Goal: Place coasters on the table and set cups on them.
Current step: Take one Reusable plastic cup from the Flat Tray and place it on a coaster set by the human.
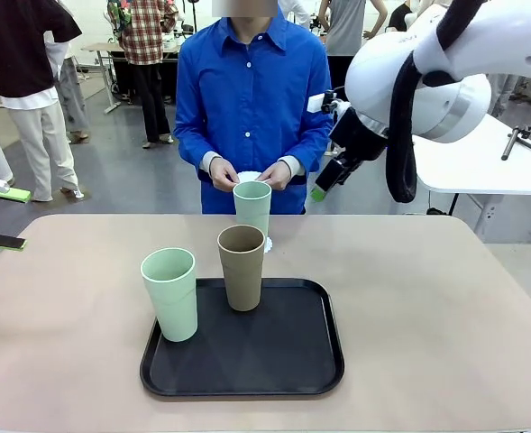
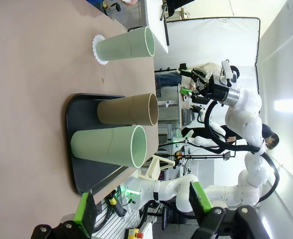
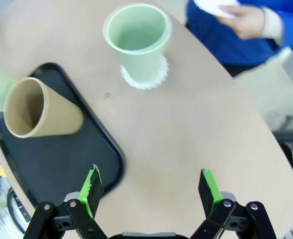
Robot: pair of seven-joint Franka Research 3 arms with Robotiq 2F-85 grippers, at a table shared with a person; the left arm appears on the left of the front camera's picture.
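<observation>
One mint cup (image 1: 251, 206) stands on a lacy white coaster (image 1: 268, 244) on the beige table (image 1: 427, 316), at its far side in front of the person. That cup (image 3: 139, 42) and coaster (image 3: 144, 79) lie ahead of my open right gripper (image 3: 150, 191), which hangs high above the table (image 1: 324, 185). The brown cup (image 1: 242, 266) and the other mint cup (image 1: 169, 293) stand on the black tray (image 1: 242, 370). The person's hands hold more white coasters (image 1: 250, 176) at waist height. My left gripper (image 1: 8, 219) waits open at the table's left edge, with nothing between its fingers (image 2: 84, 214).
The tray (image 2: 74, 129) sits at the table's near middle, with the brown cup (image 2: 129, 109) and mint cup (image 2: 109, 146) toward its left side. Bare tabletop stretches right of the tray. A white table (image 1: 481, 158) stands behind at the right.
</observation>
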